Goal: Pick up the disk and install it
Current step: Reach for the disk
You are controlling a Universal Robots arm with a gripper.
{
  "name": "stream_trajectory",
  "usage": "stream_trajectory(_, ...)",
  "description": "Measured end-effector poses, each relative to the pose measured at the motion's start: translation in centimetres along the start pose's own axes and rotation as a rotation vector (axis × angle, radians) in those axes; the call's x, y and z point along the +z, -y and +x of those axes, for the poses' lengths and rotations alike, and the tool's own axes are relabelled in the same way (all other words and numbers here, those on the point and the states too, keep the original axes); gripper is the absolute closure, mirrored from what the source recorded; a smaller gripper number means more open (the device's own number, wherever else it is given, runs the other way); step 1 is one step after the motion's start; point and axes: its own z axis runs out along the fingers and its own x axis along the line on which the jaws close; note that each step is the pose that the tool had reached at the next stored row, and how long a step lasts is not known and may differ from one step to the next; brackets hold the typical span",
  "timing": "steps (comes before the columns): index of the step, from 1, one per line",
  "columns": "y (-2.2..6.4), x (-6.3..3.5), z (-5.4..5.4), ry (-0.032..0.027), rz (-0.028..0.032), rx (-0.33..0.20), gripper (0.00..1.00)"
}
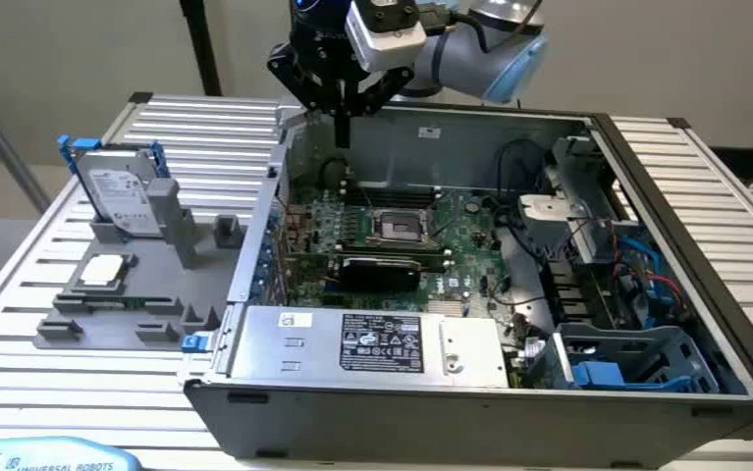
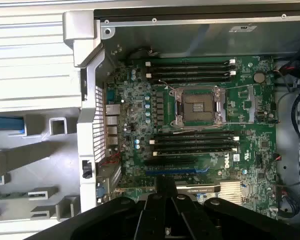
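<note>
— Where is the disk?
— The disk [image 1: 125, 194] stands on edge in the grey holder [image 1: 153, 304] on the tabletop [image 1: 10, 363], at the exterior view's left. It is outside the computer case [image 1: 481, 402], and nothing touches it.
— And you?
— I hang above the far corner of the case, over the circuit board [image 1: 403, 231], well apart from the disk. My jaws are pressed together, point down and pinch nothing.
— Which step is that?
— The very first, I judge. The pickup is not yet begun, and no disk has gone into the case.
— What does the reach call for?
— As I judge it, the jaws must spread before they come near. The path should go over the case wall rather than across the board. The grip belongs on the disk's upper edge, square to it, inside the blue bracket [image 1: 78, 147], so it lifts straight out without dragging the holder. The small chip [image 1: 104, 270] lying flat just beside it should be left alone.
</note>
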Motion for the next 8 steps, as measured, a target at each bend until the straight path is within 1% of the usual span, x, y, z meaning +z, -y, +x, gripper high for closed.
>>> stream_trajectory(8, 0.0, 0.0, 0.0, 0.0, 0.0, 0.0, 0.89)
